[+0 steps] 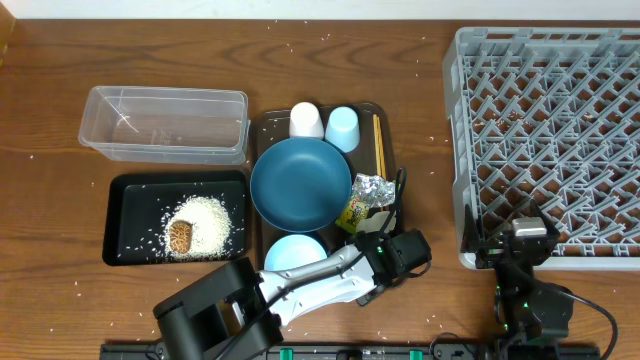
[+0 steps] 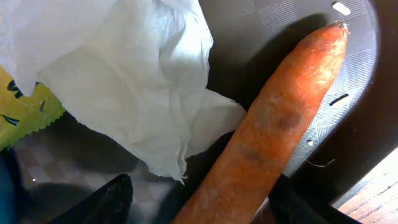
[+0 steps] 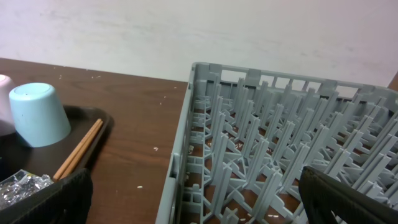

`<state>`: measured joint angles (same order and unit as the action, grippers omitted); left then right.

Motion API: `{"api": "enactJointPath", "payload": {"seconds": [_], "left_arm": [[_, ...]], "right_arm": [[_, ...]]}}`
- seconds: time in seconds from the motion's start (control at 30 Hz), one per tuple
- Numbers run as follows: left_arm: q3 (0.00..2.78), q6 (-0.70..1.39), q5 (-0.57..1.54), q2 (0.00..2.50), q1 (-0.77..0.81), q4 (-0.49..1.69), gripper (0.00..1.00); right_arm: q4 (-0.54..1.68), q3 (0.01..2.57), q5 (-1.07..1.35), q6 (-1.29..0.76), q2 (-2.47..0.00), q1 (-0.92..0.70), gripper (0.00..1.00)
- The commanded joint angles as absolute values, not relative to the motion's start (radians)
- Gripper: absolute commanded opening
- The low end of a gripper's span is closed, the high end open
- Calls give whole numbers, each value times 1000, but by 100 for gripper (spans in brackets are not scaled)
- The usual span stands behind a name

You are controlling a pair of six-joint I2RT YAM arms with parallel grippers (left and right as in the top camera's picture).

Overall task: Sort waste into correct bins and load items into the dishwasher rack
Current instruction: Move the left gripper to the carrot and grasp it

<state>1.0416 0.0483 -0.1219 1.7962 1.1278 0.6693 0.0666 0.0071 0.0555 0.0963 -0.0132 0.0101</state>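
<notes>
**Clear rectangular container** [image 1: 165, 122]: far left of the table [image 1: 60, 60]; see-through plastic.

**Black tray** [image 1: 125, 200]: just in front of the container. It holds a heap of white rice grains [image 1: 208, 220] with a small brown food lump [image 1: 181, 237] at the heap's left edge.

**Brown serving tray** [image 1: 262, 130]: centre.
- It carries a white cup [image 1: 306, 120] and a light blue cup [image 1: 342, 128], mouth-down, side by side.
- Wooden chopsticks [image 1: 378, 143] lie along its right rim.
- It also holds a large dark blue plate [image 1: 300, 183], a light blue bowl [image 1: 295, 253], crumpled silver foil [image 1: 369, 190] and a green-yellow wrapper [image 1: 352, 215].

**Orange carrot** [image 2: 273, 124]: thick and tapering, with dull orange skin and greyish-brown blotches. It lies diagonally on the serving tray's dark textured floor near a rounded corner. A white crumpled napkin [image 2: 124, 68] touches its left side and overlaps the wrapper.

**Left jaws**: parted, with dark fingers [image 2: 109, 202] on either side of the carrot's thick end. The left finger stands clear of it, so nothing is clamped.

**Dishwasher rack** [image 1: 560, 140]: right; large, grey, with a grid of upright pegs.

**Right jaws**: spread wide with fingers [image 3: 43, 199] holding nothing, at the rack's near edge.
</notes>
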Motion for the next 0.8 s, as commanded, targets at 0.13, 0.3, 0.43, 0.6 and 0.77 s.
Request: {"api": "enactJointPath", "payload": {"seconds": [0.13, 0.3, 0.43, 0.6, 0.77], "left_arm": [[1043, 41, -119, 1816, 1129, 672, 56], [1043, 43, -119, 1816, 1129, 672, 46], [1044, 43, -118, 1816, 1129, 672, 42], [1045, 55, -115, 1816, 1129, 672, 35], [1045, 76, -88, 1816, 1129, 672, 32]], "right_arm": [[70, 6, 56, 102, -14, 19, 99], [70, 6, 56, 102, -14, 19, 99], [70, 6, 56, 102, -14, 19, 99], [70, 6, 56, 102, -14, 19, 99], [70, 6, 56, 102, -14, 19, 99]]}}
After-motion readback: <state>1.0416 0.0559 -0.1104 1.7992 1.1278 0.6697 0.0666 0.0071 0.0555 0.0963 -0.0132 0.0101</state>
